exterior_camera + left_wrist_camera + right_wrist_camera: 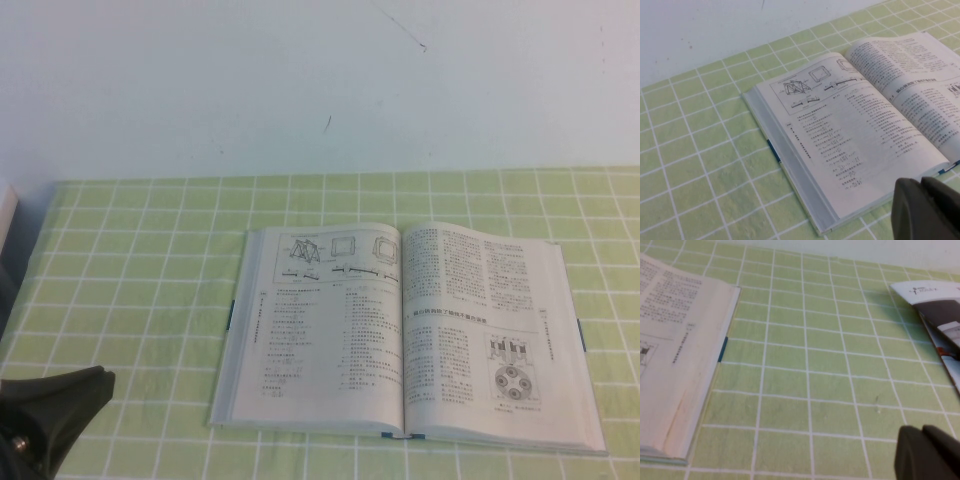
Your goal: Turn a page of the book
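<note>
An open book lies flat on the green checked tablecloth, right of the middle, with diagrams and text on both pages. It also shows in the left wrist view and its right page edge shows in the right wrist view. My left gripper is at the near left, apart from the book's near left corner; in its wrist view the fingers are shut and empty. My right gripper is out of the high view, over bare cloth to the right of the book, shut and empty.
A printed brochure lies on the cloth to the right of the book, beyond the right gripper. A white wall stands behind the table. A white object sits at the far left edge.
</note>
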You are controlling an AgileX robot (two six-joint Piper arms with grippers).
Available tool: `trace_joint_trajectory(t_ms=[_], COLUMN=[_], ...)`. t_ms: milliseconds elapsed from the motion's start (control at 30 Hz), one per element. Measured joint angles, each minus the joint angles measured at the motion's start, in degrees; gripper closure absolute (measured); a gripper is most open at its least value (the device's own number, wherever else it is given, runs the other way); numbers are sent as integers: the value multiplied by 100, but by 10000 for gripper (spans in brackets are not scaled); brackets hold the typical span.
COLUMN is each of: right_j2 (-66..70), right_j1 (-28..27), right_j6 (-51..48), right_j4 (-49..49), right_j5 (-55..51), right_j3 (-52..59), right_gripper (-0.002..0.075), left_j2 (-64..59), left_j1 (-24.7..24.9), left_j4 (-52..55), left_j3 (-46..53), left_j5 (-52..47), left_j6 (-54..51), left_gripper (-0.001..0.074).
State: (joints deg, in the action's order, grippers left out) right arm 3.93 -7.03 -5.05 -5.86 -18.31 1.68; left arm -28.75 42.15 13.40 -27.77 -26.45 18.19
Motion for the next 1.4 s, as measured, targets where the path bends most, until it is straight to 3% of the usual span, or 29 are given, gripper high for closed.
trace_joint_trajectory(t_ms=[400, 567, 700, 933, 1133, 1400], right_j2=[0, 0, 0, 0, 0, 0], right_j1=[0, 0, 0, 0, 0, 0], right_j6=[0, 0, 0, 0, 0, 0], right_j4=[0, 0, 0, 0, 0, 0], right_j5=[0, 0, 0, 0, 0, 0], right_j3=[0, 0, 0, 0, 0, 0], right_gripper=[729, 729, 729, 729, 729, 729], left_j2=[3, 206, 407, 532, 647, 1881], left_j1=[0, -184, -839, -2735, -4002, -4419], left_j4=[-12, -37, -340, -897, -924, -1430], left_j3=[62, 866, 1887, 2910, 2910, 2910], left_j5=[50, 1100, 2561, 4122, 3938, 3405], left_j6=[0, -68, -246, -420, -410, -410], left_gripper=[738, 738, 738, 738, 738, 738])
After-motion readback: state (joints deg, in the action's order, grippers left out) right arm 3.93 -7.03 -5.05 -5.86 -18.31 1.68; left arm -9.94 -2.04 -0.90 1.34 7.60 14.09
